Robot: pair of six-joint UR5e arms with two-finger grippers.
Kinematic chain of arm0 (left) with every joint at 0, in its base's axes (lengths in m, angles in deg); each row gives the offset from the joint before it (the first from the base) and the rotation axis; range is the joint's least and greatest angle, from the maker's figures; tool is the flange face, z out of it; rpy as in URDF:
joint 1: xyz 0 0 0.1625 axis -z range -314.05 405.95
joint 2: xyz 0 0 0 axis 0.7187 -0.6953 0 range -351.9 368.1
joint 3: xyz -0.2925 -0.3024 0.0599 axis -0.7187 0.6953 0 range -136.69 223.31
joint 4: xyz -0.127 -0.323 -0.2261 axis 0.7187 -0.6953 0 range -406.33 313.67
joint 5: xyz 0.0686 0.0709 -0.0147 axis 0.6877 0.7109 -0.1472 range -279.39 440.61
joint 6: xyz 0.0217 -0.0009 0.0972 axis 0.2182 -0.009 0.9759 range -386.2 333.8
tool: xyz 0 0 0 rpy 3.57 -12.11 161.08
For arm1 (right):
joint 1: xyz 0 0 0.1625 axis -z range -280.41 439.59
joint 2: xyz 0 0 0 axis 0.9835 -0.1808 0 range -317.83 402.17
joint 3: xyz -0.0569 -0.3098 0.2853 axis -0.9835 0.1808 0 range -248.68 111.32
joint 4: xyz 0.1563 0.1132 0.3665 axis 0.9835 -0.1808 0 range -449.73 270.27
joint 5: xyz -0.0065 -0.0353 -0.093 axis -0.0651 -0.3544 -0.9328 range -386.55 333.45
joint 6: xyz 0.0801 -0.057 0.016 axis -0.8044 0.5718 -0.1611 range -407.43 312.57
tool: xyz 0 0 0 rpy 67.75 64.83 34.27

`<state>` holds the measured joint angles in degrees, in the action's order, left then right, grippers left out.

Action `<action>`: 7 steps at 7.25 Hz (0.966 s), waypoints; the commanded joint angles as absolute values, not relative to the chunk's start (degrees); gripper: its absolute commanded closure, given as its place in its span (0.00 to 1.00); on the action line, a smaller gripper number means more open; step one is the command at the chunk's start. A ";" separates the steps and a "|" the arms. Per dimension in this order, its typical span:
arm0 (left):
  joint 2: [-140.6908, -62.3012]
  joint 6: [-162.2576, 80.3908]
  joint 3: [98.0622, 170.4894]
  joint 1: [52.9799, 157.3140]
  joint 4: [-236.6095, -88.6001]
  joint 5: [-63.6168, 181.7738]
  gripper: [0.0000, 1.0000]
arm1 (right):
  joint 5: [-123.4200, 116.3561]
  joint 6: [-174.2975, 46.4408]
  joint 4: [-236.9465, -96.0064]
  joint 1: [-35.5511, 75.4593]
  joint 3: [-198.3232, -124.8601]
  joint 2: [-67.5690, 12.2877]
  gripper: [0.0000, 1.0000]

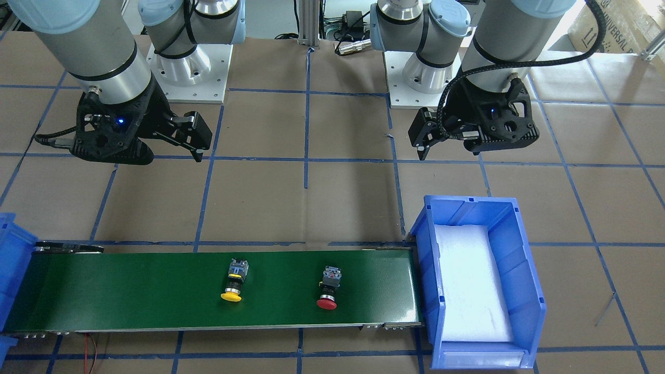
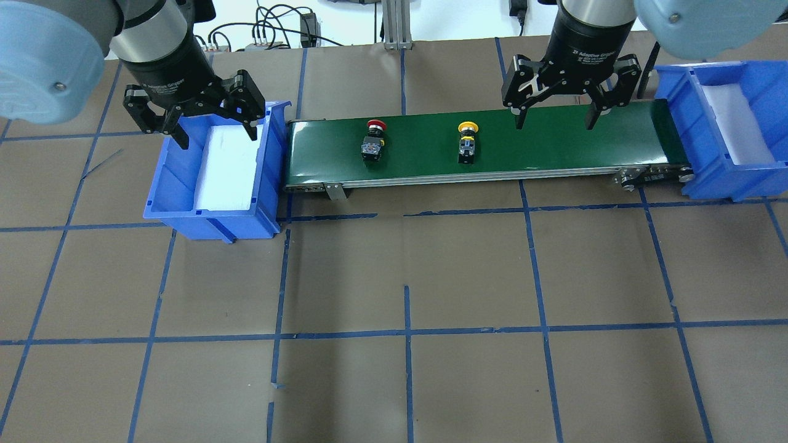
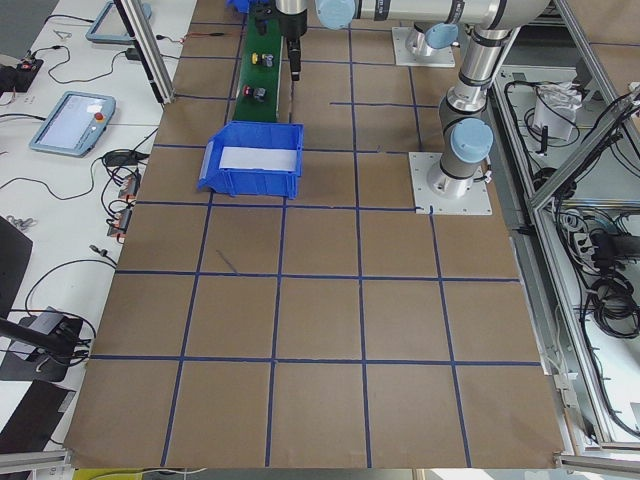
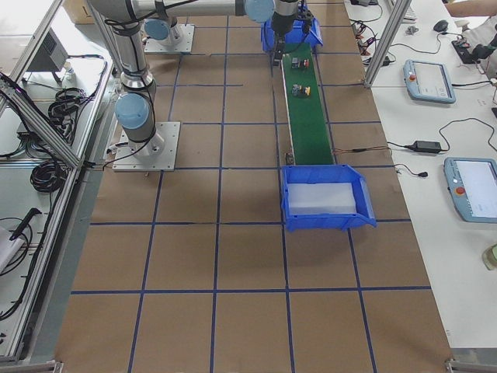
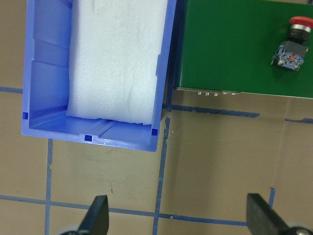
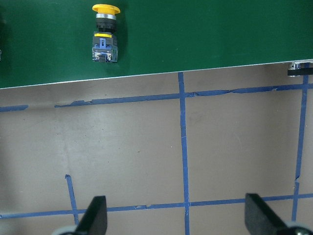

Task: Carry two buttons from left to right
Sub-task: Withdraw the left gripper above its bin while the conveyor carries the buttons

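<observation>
Both buttons lie on their sides on the green belt [image 2: 418, 154], which runs across the upper part of the overhead view between two blue bins. The red button [image 2: 373, 140] sits left of the belt's centre and the yellow button [image 2: 466, 143] near its middle. Each cap points to the top of the frame and each block body to the bottom. Lying flat like this they look stable, and the narrow bodies are open to a pinch from above.

The left end effector [image 2: 218, 140] hangs over the left bin [image 2: 212, 221] at upper left, spread wide and holding nothing. The bin shows only its white foam [image 2: 225, 166], so I judge the left arm's part of the job is done.

The right end effector [image 2: 555, 123] hovers above the belt's right stretch, also spread wide and empty. It is placed between the yellow button and the right bin [image 2: 726, 178] at the frame's right edge. That spot suits catching a button on its way along the belt, probably the yellow one first, since it is the nearer. The rest of the bench [image 2: 406, 258] plays no part.
</observation>
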<state>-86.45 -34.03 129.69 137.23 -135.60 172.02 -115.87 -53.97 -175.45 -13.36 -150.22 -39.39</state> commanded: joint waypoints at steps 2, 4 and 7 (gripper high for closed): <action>-86.91 -33.94 129.61 137.18 -134.04 171.93 0.00 | -115.94 -54.02 -175.25 -13.40 -150.25 -39.40 0.00; -87.09 -33.94 129.62 137.18 -134.04 171.93 0.00 | -115.94 -53.84 -175.51 -13.14 -150.25 -39.40 0.00; -87.09 -33.94 129.62 137.18 -134.04 171.58 0.00 | -115.85 -53.75 -175.95 -13.31 -150.25 -39.40 0.00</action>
<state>-87.06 -33.92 129.65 137.18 -134.04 171.79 -115.84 -53.79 -175.76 -13.30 -150.25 -39.42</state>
